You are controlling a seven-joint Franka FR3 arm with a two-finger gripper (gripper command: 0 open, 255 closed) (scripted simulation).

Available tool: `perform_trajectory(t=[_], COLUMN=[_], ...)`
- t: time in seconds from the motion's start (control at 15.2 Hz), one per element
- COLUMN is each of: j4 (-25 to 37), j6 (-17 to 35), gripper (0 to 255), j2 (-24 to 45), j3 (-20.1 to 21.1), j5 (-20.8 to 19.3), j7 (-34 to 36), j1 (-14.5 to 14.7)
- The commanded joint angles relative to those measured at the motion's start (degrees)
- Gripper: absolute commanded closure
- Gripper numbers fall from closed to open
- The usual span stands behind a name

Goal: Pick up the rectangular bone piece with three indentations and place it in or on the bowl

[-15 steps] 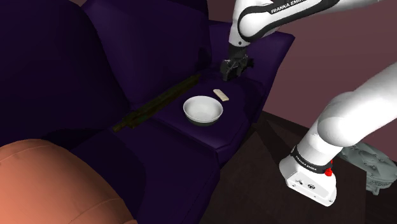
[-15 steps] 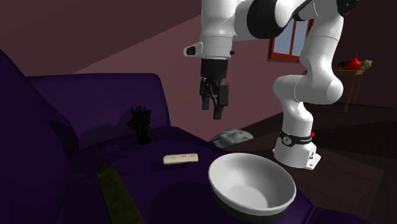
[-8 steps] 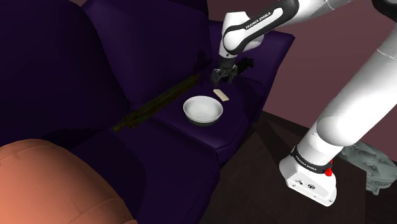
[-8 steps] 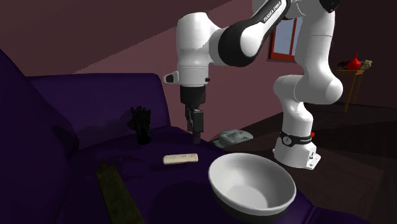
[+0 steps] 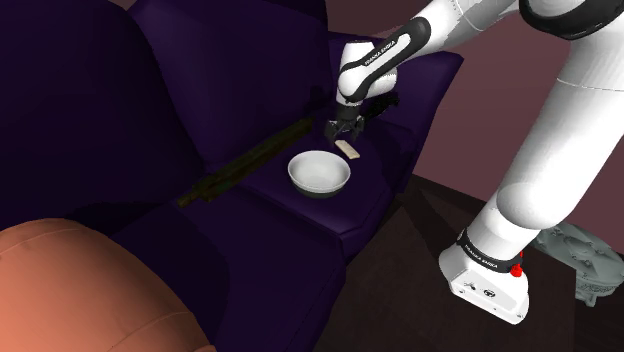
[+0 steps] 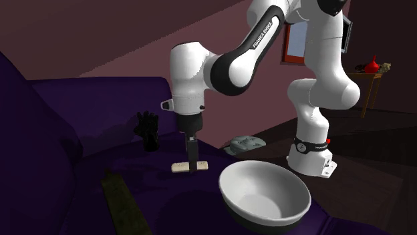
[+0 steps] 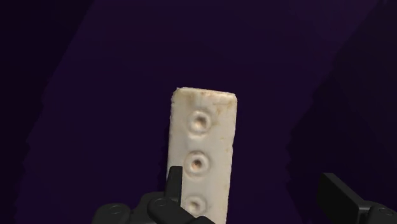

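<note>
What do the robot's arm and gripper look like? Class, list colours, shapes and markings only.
The white Franka arm has smooth, rounded links and dark joints, with black FRANKA EMIKA lettering along one link. A black band and a small red mark sit above its white base. The all-black two-finger gripper has narrow fingers.

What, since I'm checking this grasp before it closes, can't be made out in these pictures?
Wrist view: the bone piece's end nearest the open claw is hidden behind one finger and cut off by the picture's edge.
Second exterior view: the claw covers the piece's middle, so contact cannot be told.
Shoulder view: the piece's indentations are too small to see.
</note>
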Motion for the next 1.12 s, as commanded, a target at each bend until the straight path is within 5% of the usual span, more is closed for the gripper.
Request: perform_trajectory(t=[0.0,0.66,0.73,1.06], j4=[-0.30,-0.72,-0.72,-0.82], j6=[1.40,3.26,3.26,3.25], gripper=[0,0,255,255], j2=[1.08,2.52,2.52,2.42], j3=[0.02,0.05,0.05,0.09], j5=[0.08,0.18,0.18,0.18], j7=[-0.02,-0.09,-0.09,0.01], j1=[0.00,-0.01,-0.01,0.05])
